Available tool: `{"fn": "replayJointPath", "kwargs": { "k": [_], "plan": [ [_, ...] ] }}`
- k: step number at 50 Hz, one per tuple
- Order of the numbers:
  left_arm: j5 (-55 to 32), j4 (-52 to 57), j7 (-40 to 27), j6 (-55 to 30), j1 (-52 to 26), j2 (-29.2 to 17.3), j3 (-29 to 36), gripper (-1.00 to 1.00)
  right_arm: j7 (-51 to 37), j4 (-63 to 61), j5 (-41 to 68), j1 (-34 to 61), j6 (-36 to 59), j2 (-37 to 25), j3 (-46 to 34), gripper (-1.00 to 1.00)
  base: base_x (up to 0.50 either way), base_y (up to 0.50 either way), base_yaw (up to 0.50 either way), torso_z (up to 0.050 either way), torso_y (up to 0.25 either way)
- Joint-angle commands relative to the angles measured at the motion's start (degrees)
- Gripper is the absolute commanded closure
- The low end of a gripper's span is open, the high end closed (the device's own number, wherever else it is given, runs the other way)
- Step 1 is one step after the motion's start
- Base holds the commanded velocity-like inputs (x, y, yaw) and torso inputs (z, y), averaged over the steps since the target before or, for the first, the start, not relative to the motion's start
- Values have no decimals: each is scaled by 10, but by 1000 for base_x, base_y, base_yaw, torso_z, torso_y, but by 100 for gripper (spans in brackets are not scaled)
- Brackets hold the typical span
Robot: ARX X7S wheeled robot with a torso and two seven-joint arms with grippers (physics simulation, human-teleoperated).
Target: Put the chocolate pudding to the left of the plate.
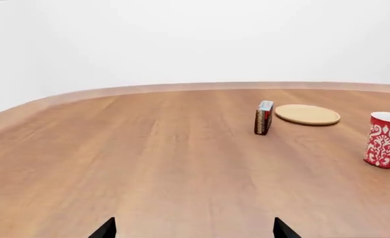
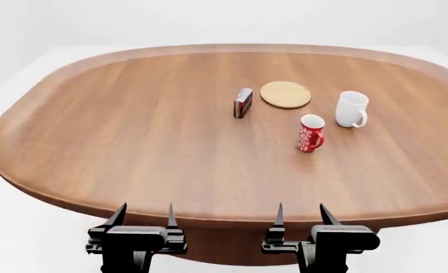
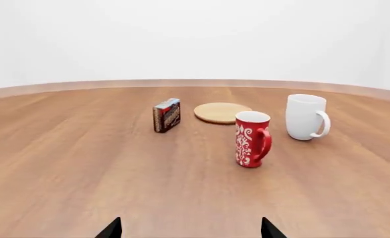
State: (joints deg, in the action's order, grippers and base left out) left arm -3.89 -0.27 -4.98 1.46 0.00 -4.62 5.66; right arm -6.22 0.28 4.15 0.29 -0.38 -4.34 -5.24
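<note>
From where I stand, the job looks as good as finished: in the head view the chocolate pudding [image 2: 243,102] already stands on its edge just left of the plate [image 2: 285,94], close beside it but with a sliver of table [image 2: 132,142] showing between them, upper middle of the frame. Nothing seems left but perhaps to confirm it stays upright; I would judge no further move is needed. Going left to right along the bottom of that view, the left gripper [image 2: 143,215] sits at the near table edge with its two prongs spread and nothing between them, and the right gripper [image 2: 300,213] is the same, parted and empty, both well apart from the box. The pudding is a small thin box with dark brown sides and a red, white and pale-blue printed face, which the right wrist view shows turned toward the camera. Further right, a red patterned mug [image 2: 310,133] stands nearer the robot, and a white mug [image 2: 351,108] sits right of the plate.
</note>
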Motion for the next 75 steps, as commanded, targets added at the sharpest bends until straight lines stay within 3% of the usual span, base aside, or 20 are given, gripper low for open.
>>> {"fn": "replayJointPath", "kwargs": {
  "k": [1, 15, 34, 50, 75],
  "plan": [
    [-7, 0, -8, 3, 0, -9, 10, -100, -10, 1, 6, 1, -1, -7, -9, -100, 0, 500, 0, 0, 0],
    [-16, 0, -18, 3, -2, -17, 20, -100, -22, 1, 16, 2, -3, -15, -18, -100, 0, 500, 0, 0, 0],
    [-23, -4, -28, 8, -4, -25, 31, -100, -41, 5, 22, 4, -7, -23, -28, -100, 28, -2, 0, 0, 0],
    [-30, -5, -35, 10, -5, -32, 39, -100, -48, 5, 28, 6, -7, -30, -38, -100, 449, -315, 0, 0, 0],
    [-37, -2, -46, 10, -5, -41, 50, -100, -60, 7, 36, 8, -7, -39, -48, -100, 500, -1, 0, 0, 0]
  ]
}}
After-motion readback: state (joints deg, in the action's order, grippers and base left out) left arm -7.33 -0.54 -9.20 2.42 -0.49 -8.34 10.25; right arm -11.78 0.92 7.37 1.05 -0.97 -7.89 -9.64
